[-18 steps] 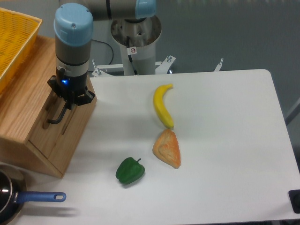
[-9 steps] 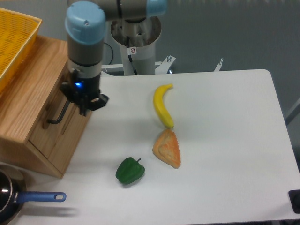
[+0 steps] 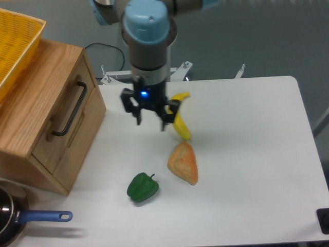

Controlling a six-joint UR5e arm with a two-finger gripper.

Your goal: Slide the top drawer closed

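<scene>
The top drawer is a light-oak front with a long black bar handle, set flush in the wooden cabinet at the left. My gripper hangs over the white table, well right of the cabinet and beside the banana. Its fingers are spread apart and hold nothing.
A yellow basket sits on the cabinet top. A croissant-like pastry and a green pepper lie in front of the gripper. A pan with a blue handle is at the lower left. The robot base stands behind the table.
The gripper has left the drawer handle and moved right, out over the table near the banana. The drawer front now sits flush with the cabinet.
</scene>
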